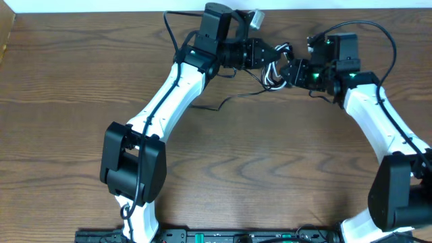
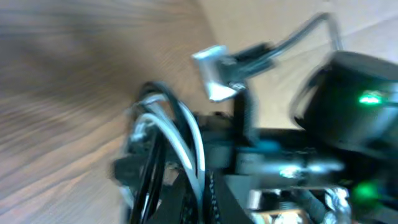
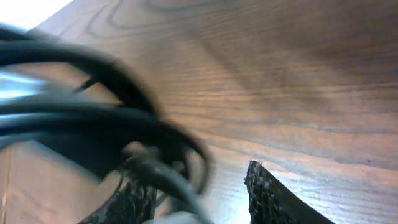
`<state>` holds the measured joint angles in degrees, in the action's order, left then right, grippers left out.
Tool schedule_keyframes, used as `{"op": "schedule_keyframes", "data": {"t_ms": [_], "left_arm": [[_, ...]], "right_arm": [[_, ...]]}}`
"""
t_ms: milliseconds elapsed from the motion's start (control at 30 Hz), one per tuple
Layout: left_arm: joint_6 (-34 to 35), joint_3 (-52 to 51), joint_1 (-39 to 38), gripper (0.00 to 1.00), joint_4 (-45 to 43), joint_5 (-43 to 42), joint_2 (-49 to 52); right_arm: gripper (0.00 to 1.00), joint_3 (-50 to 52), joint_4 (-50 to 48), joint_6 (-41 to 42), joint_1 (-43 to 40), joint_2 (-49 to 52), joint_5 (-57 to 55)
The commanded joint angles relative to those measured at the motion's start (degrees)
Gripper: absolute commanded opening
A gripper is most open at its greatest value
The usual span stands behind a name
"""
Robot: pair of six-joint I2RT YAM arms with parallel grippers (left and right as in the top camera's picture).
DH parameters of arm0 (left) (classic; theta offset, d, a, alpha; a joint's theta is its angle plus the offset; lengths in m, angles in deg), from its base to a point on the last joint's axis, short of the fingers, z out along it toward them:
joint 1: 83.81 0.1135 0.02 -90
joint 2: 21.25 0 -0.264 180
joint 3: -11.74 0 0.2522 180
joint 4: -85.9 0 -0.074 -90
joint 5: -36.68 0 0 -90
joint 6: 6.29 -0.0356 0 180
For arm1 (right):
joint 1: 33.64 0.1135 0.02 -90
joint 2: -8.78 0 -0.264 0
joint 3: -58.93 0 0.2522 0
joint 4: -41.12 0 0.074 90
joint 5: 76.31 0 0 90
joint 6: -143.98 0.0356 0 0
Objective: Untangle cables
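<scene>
Wood-grain surface, both arms meeting at far centre. The cables sit bunched between the left end effector, clenched, apparently to anchor the bundle, and the right end effector, fingers apart beside the cords, probably seeking a strand to pull free.

The table is brown wood with darker wavy grain. The cables, upper middle of the overhead view, are black loops with a white one among them. The right arm's wrist camera, upper middle of the left wrist view, is pale silver-white. The left arm and the right arm are white with black joints and small green lights. The right gripper has black pads with a rough speckled texture.
</scene>
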<state>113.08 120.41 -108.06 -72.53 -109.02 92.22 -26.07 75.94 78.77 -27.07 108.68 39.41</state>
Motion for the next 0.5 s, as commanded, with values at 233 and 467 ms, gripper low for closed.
{"op": "schedule_keyframes", "data": {"t_ms": [233,467], "left_arm": [[29.4,0.0,2.8,0.07,-32.7,-18.1,-2.1],[57.3,0.0,6.6,0.07,-68.3,-18.6,-2.1]], "right_arm": [[0.41,-0.1,1.0,4.3,0.0,6.2,-9.1],[0.39,0.0,1.9,4.3,-0.6,11.8,-9.3]]}}
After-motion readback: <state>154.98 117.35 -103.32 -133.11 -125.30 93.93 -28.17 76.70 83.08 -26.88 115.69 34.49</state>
